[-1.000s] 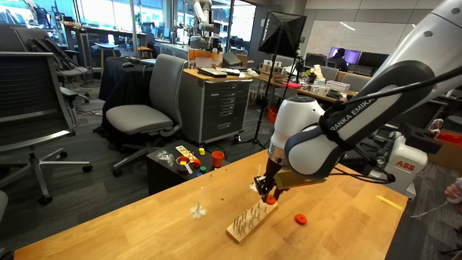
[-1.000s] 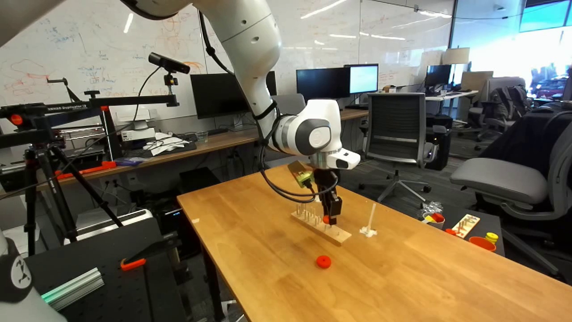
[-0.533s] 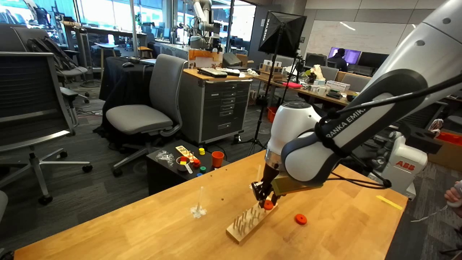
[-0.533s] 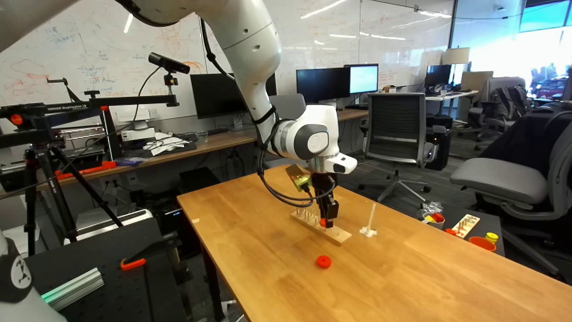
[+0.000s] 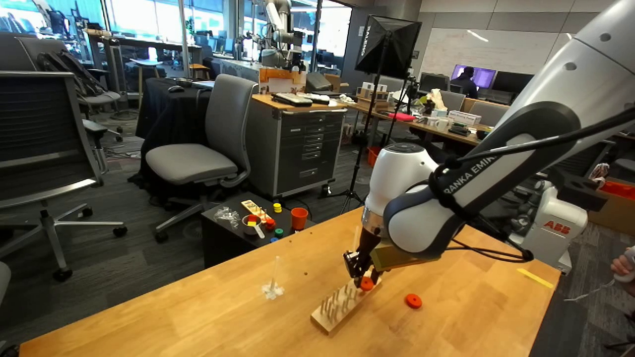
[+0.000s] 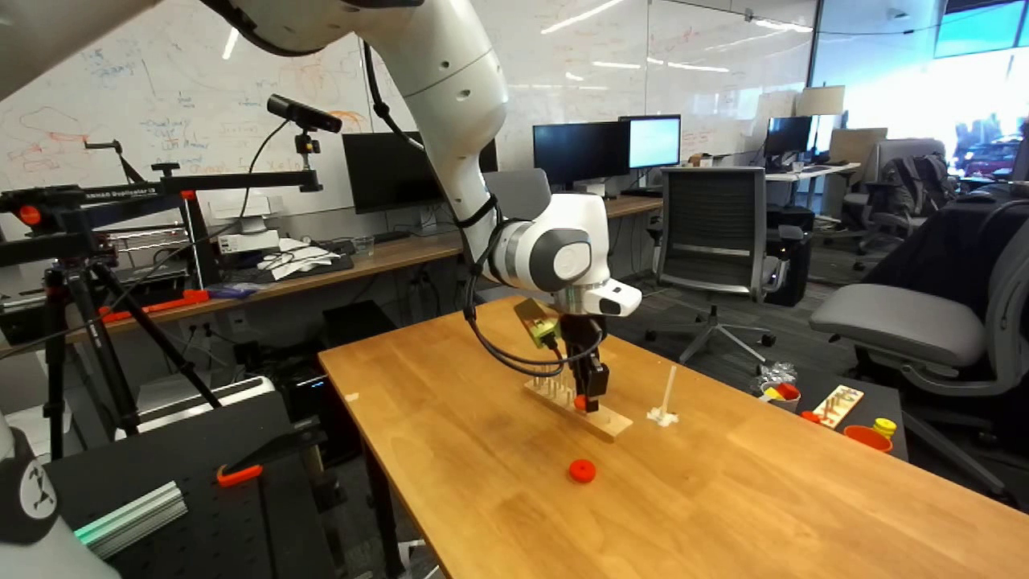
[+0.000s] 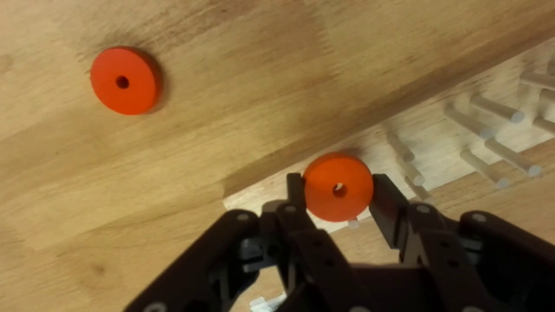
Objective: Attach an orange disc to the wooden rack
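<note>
My gripper (image 7: 339, 184) is shut on an orange disc (image 7: 336, 203), one fingertip on each side of its rim. The disc lies flat in the grip over the end of the wooden rack (image 7: 260, 190). A peg tip shows just past the disc's lower edge, and a pale sliver shows through its centre hole. Whether the disc is around a peg I cannot tell. In both exterior views the held disc (image 5: 366, 284) (image 6: 580, 402) is low over the rack (image 5: 322, 320) (image 6: 611, 428). A second orange disc (image 7: 123, 97) (image 5: 413, 301) (image 6: 582, 471) lies on the table beside the rack.
A thin upright stick on a white base (image 5: 272, 290) (image 6: 664, 416) stands on the table near the rack. Another stick (image 5: 356, 238) is partly behind the gripper. More pegs (image 7: 498, 108) rise along the rack. A black side table (image 5: 228, 253) with coloured pieces adjoins.
My gripper, with the disc held, has come down toward the rack and shifted slightly along it toward the other pegs. The rack and the second disc have not moved.
</note>
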`<state>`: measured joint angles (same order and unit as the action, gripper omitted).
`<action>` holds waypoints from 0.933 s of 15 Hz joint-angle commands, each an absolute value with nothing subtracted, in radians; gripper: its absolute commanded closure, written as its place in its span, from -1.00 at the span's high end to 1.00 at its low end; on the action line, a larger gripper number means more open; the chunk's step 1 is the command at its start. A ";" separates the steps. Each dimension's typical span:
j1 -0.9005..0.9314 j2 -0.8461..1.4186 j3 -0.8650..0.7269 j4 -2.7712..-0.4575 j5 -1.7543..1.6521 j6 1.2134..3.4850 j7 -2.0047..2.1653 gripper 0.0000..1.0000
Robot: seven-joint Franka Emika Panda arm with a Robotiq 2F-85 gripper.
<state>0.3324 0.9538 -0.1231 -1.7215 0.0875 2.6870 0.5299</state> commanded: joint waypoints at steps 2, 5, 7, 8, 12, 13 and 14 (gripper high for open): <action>0.318 0.966 -0.115 -1.688 0.093 2.663 0.528 -0.65; 0.310 0.974 -0.111 -1.688 0.096 2.662 0.524 -0.65; 0.306 0.978 -0.110 -1.688 0.098 2.662 0.523 -0.65; 0.303 0.980 -0.108 -1.688 0.099 2.662 0.522 -0.65; 0.305 0.971 -0.110 -1.692 0.096 2.650 0.523 0.64; 0.311 0.959 -0.117 -1.699 0.092 2.650 0.527 0.82; 0.316 0.940 -0.121 -1.711 0.090 2.650 0.529 0.95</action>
